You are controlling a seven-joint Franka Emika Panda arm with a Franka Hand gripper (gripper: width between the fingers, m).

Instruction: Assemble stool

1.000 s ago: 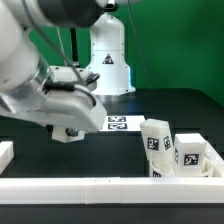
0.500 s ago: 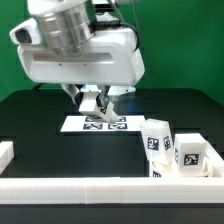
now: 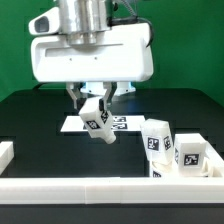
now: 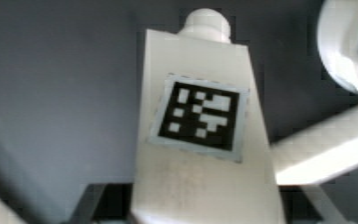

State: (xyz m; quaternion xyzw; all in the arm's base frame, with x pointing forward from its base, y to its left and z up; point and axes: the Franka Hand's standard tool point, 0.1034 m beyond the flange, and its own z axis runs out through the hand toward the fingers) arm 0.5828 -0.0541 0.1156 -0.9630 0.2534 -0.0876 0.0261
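My gripper (image 3: 92,100) is shut on a white stool leg (image 3: 97,119) with a black-and-white tag and holds it tilted above the black table, in front of the marker board (image 3: 70,124). In the wrist view the leg (image 4: 197,120) fills the middle, its peg end pointing away, the dark fingers (image 4: 108,200) on either side of it. Two more tagged white legs (image 3: 156,140) (image 3: 192,155) stand at the exterior view's right near the front rail. The round seat is partly in view.
A long white border rail (image 3: 100,190) runs along the front, with a short rail piece (image 3: 5,152) at the exterior view's left. The white robot base (image 3: 108,60) stands at the back. White rail parts (image 4: 336,150) show in the wrist view.
The arm has swung from the exterior view's left to the middle and turned upright. The held leg now hangs higher and further right, in front of the marker board.
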